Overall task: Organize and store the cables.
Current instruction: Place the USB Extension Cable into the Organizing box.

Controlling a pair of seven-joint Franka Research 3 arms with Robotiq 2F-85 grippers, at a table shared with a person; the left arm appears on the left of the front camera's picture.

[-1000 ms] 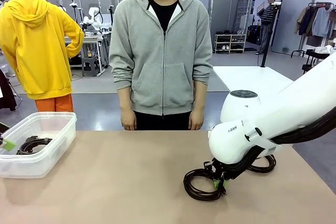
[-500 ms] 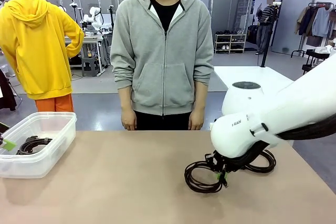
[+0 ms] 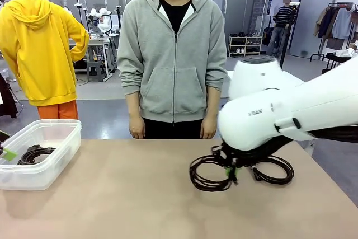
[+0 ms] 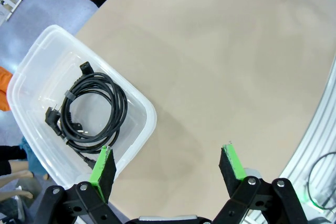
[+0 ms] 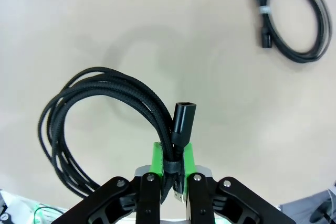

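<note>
Now, at nine o'clock of the table (image 3: 128, 205) a clear bin (image 3: 39, 174) is seen, with a first coil (image 3: 34, 154) stored inside. The left gripper (image 4: 167, 156) is held over the bin's edge, jaws wide apart, nothing gripped. Toward three o'clock, a second coil (image 3: 207, 176) is pinched at its bound part by the right gripper (image 3: 230, 173), jaws closed tight on it. A third coil (image 3: 275, 170) lies just at its three o'clock. The carry to the bin should be made high and slowly, so that the hanging loops are not dragged. The tabletop is plain beige and smooth. A person (image 3: 172, 54) is standing at twelve o'clock, in a wide workshop.
</note>
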